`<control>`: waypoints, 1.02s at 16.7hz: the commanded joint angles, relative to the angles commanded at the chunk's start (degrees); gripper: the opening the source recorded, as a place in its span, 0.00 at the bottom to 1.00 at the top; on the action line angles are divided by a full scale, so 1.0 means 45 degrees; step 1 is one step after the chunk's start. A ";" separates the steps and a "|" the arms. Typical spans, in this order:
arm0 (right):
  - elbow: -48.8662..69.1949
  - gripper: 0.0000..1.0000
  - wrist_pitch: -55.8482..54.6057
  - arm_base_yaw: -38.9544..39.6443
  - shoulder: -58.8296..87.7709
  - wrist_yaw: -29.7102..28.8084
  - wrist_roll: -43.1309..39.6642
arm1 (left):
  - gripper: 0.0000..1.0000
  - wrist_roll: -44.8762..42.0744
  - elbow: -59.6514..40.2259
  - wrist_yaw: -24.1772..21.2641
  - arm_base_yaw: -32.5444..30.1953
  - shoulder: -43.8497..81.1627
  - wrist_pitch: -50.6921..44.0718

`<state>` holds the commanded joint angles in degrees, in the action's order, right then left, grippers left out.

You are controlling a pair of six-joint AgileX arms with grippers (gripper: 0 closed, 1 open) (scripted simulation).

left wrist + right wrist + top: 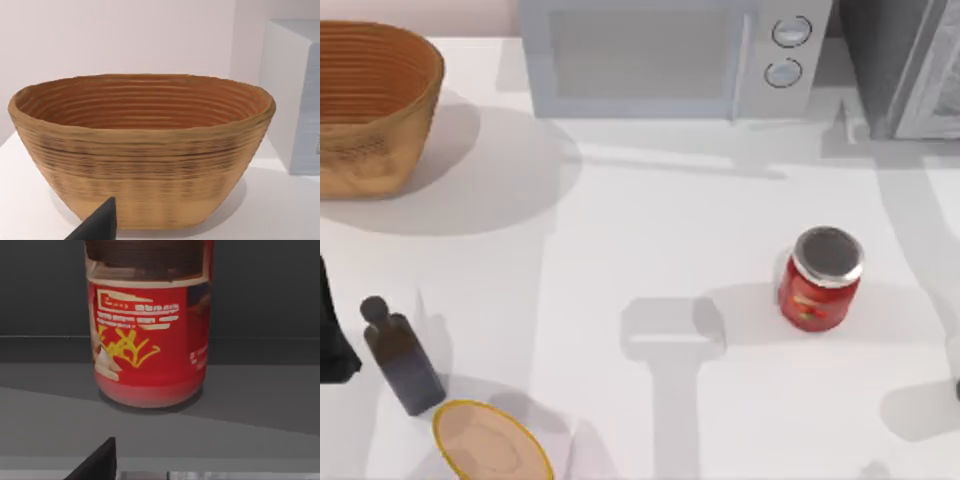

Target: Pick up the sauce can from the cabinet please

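The sauce can (147, 340), with a red label and yellow markings, stands upright on a grey shelf inside the dark cabinet (260, 295) in the right wrist view. A dark part of my right gripper (97, 462) shows in front of the can, a short way off and not touching it. From above, the cabinet (880, 60) stands at the table's far right corner with a paler grey panel (935, 85) beside it. My left arm (332, 335) is parked at the table's left edge, its gripper (97, 225) facing the basket.
A red jar with a silver-grey lid (819, 278) stands on the table right of centre. A white microwave (660, 55) is at the back. A woven basket (370, 105) sits at the back left, with a dark bottle (402, 357) and a bowl (490, 445) at the front left.
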<state>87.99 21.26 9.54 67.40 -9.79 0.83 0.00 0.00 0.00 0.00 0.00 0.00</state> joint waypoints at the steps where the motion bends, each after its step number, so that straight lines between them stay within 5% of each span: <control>1: 0.0771 1.00 0.0173 0.0067 0.0553 -0.0092 0.0004 | 1.00 0.0000 0.0000 0.0000 0.0000 0.0000 0.0000; 17: 0.3995 1.00 0.0245 0.1027 0.3686 -0.1211 0.0088 | 1.00 0.0000 0.0000 0.0000 0.0000 0.0000 0.0000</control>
<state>105.97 22.37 14.17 83.98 -15.24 1.22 0.00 0.00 0.00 0.00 0.00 0.00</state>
